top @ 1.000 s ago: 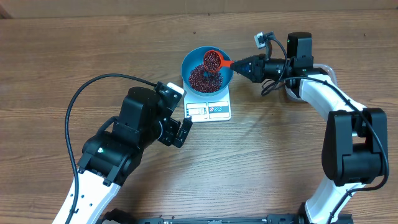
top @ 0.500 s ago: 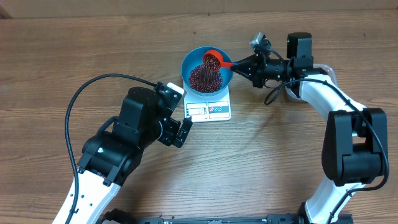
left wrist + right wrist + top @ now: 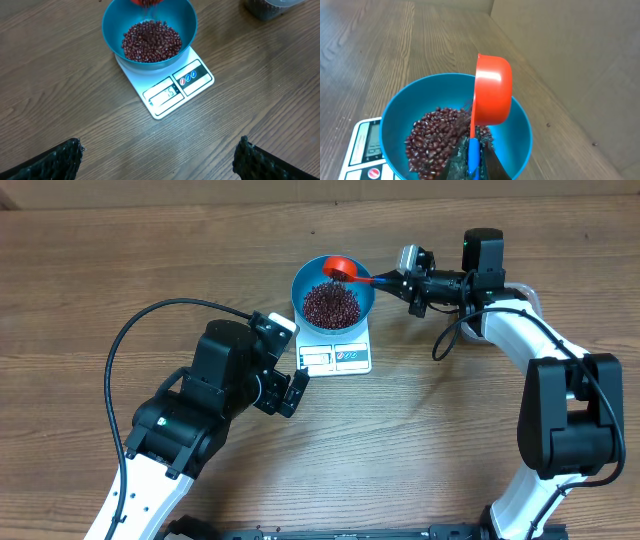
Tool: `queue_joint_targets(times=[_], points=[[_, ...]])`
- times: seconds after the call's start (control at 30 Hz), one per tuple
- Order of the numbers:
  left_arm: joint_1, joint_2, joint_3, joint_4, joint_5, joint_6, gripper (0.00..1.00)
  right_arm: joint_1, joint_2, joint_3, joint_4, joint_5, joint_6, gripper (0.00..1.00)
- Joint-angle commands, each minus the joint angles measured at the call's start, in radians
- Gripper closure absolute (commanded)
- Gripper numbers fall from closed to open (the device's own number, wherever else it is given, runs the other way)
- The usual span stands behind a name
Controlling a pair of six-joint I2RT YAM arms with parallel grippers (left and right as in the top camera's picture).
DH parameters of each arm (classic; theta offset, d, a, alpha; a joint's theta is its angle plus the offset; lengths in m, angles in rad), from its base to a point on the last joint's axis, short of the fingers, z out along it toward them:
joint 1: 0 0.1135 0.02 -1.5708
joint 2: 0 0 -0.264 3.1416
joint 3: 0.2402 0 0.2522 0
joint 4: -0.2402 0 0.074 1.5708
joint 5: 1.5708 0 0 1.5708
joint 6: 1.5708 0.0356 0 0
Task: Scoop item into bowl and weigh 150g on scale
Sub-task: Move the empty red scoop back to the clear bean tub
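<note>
A heap of dark red-brown beans point(image 3: 331, 304) point(image 3: 151, 41) point(image 3: 437, 137) lies in the blue bowl point(image 3: 309, 280) point(image 3: 113, 20) point(image 3: 395, 120), which stands on the white scale point(image 3: 335, 357) point(image 3: 170, 92) point(image 3: 365, 145). Its display faces the left arm. My right gripper point(image 3: 398, 279) point(image 3: 474, 162) is shut on the blue handle of an orange-red scoop point(image 3: 341, 269) point(image 3: 492, 90), which is tipped on its side over the bowl's far rim. My left gripper point(image 3: 290, 392) point(image 3: 157, 155) stands open over bare wood in front of the scale, holding nothing.
A clear tub with dark contents point(image 3: 272, 7) shows at the top right of the left wrist view. In the overhead view it sits mostly hidden behind the right arm point(image 3: 510, 330). A black cable point(image 3: 150, 320) loops left of the left arm.
The right gripper has rolled the scoop over, and the beans it held are still pouring into the bowl. The left arm has not moved.
</note>
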State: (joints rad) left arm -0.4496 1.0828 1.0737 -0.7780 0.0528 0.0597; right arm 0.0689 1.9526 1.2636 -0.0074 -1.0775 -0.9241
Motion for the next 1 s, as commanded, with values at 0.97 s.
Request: queue_joint_targets(times=[0.97], points=[[0.004,-0.011,0.008,0.003,0.011,0.015,0.01,-0.121,-0.163,0.002,0.171,-0.106,0.653,0.96]])
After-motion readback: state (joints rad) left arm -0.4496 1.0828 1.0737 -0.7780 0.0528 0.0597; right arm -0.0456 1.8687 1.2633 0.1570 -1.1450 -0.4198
